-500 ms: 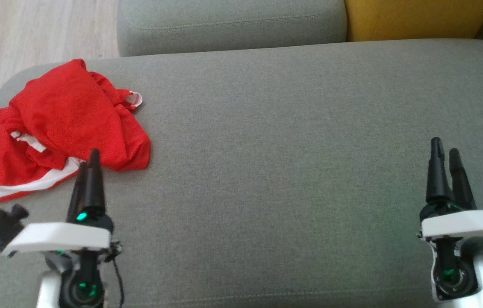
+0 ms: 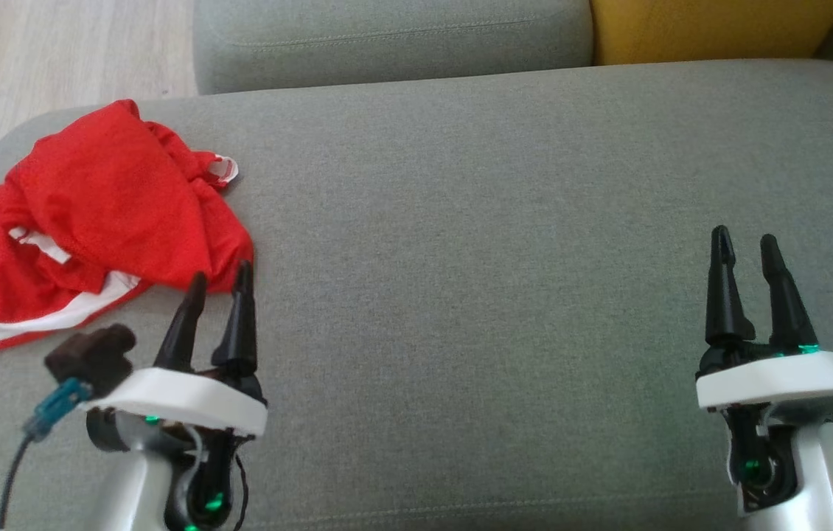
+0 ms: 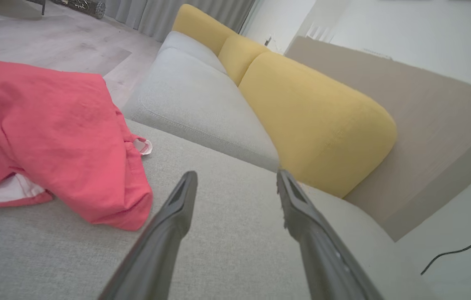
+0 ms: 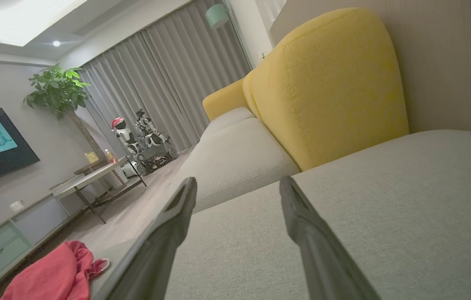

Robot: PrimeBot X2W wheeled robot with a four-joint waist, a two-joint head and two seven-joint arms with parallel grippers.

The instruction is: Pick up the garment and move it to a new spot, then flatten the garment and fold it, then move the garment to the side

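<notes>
The garment (image 2: pixel 92 221) is red with white trim and lies crumpled at the far left of the grey sofa seat (image 2: pixel 475 221), one edge hanging over the seat's left side. In the left wrist view the garment (image 3: pixel 52 137) sits left of the fingers. My left gripper (image 2: pixel 220 274) stands open just off the garment's near right corner, nothing between its fingers. My right gripper (image 2: pixel 744 240) is open and empty above the seat's right part, far from the cloth. The right wrist view catches the garment (image 4: pixel 52 275) at its lower left.
A second grey seat cushion (image 2: pixel 387 37) and yellow back cushions (image 2: pixel 711 29) lie beyond the seat. Wooden floor (image 2: pixel 55 51) shows at the upper left. A low table (image 4: pixel 93 177), a plant and another robot stand across the room.
My left gripper has moved right and its fingers now show spread apart near the garment's corner. My right gripper's fingers show wider apart too. The camera shifted slightly.
</notes>
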